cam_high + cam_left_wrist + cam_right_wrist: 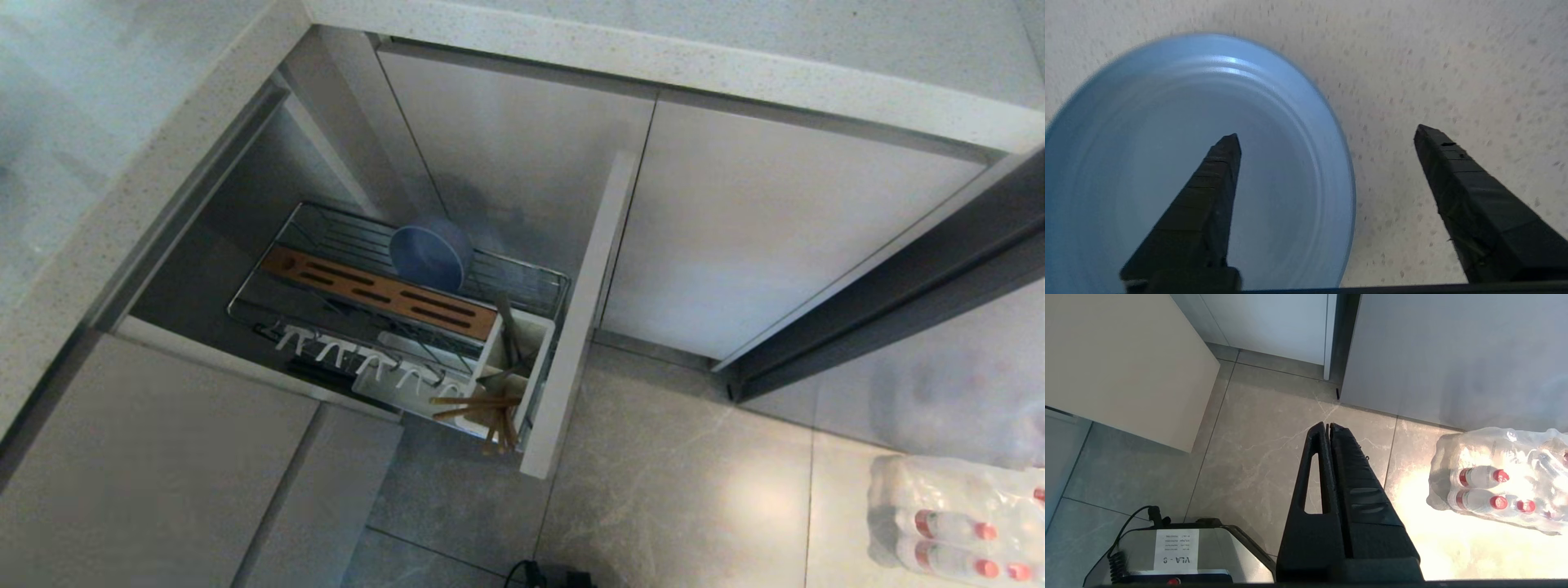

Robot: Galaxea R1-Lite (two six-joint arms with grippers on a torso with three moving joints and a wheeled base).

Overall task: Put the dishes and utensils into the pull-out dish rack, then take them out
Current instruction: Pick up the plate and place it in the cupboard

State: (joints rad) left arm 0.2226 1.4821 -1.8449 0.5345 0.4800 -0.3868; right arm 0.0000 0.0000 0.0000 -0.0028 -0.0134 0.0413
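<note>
The light-blue plate (1147,122) lies flat on a speckled white countertop (1453,61). My left gripper (1327,132) hovers open over the plate's edge, one finger above the plate and the other above the counter, holding nothing. In the head view the pull-out dish rack (326,220) stands drawn out of the cabinet. The blue-grey bowl (429,253) stands on its edge behind the wooden strip (384,294). The chopsticks (478,404) lean out of the white caddy (535,327), and a slim grey piece that looks like the fork (508,331) stands in it. My right gripper (1327,424) hangs shut over the floor.
The rack's beige front panel (584,310) juts out over the tiled floor. White plate prongs (359,359) line the rack's near side. A wrapped pack of water bottles (963,523) lies on the floor to the right. My base (1175,551) shows under the right arm.
</note>
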